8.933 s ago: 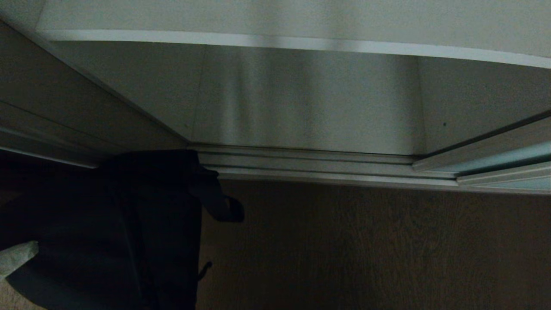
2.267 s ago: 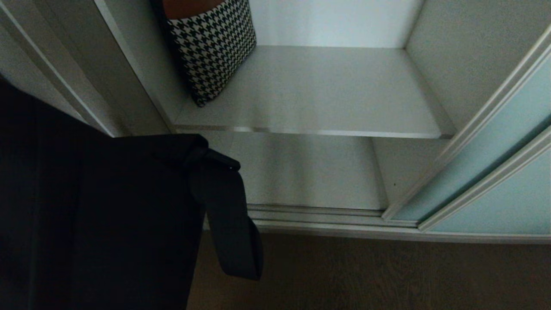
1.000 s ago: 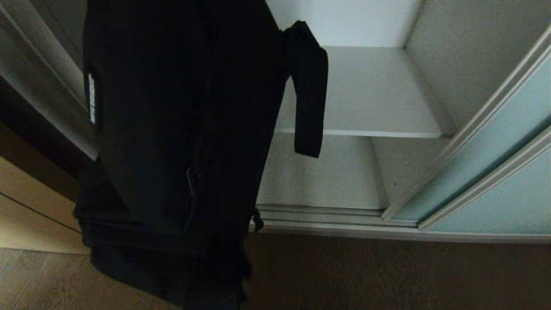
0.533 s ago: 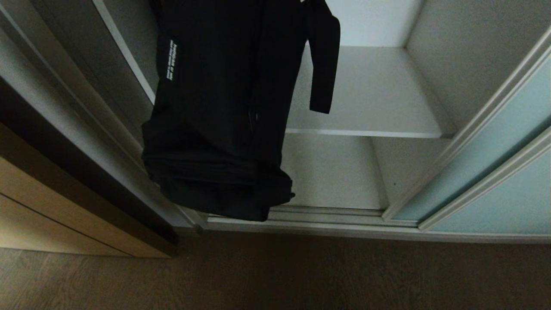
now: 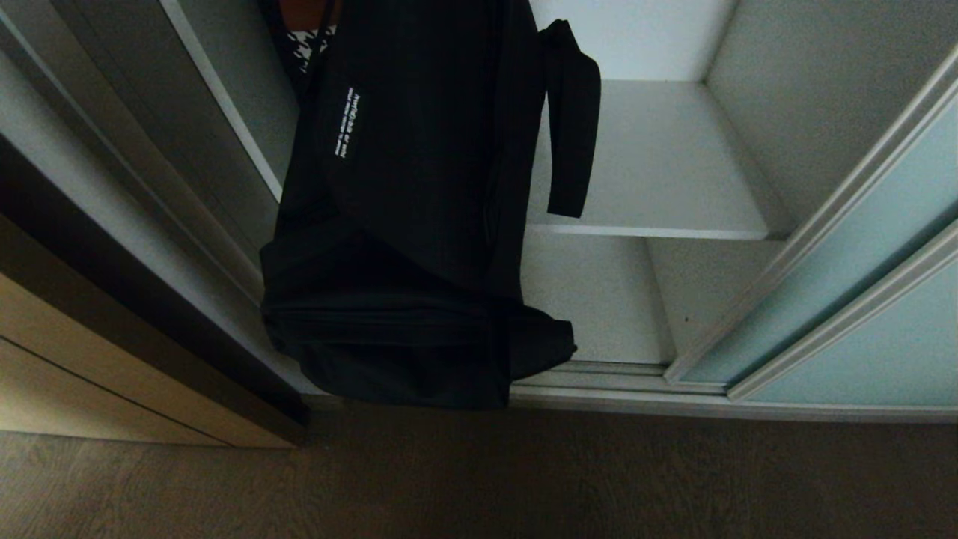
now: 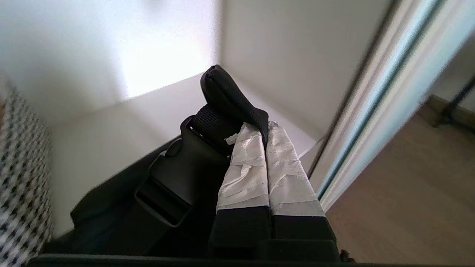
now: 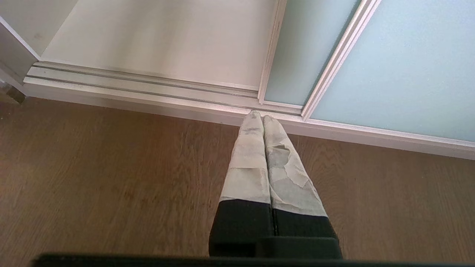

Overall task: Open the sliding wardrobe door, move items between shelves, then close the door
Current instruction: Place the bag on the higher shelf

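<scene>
**Black bag hangs from the left gripper at the open wardrobe**

The left gripper (image 6: 264, 128) is clamped tight on the black strap (image 6: 226, 96) of the black bag (image 5: 404, 224), which dangles below it before the shelves (image 5: 666, 165). Beside the bag stands a houndstooth cushion (image 6: 18, 178). The sliding wardrobe door (image 5: 861, 247) sits off to the gripper's right. The right gripper (image 7: 262, 118), pressed together and empty, points at the wooden floor (image 7: 111, 178)

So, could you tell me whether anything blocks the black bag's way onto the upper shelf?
Partly. The houndstooth cushion stands at the left end of the upper shelf, just behind the black bag that hangs from the left gripper, whose jaws are shut on its strap. The rest of that shelf shows nothing in the way.
</scene>
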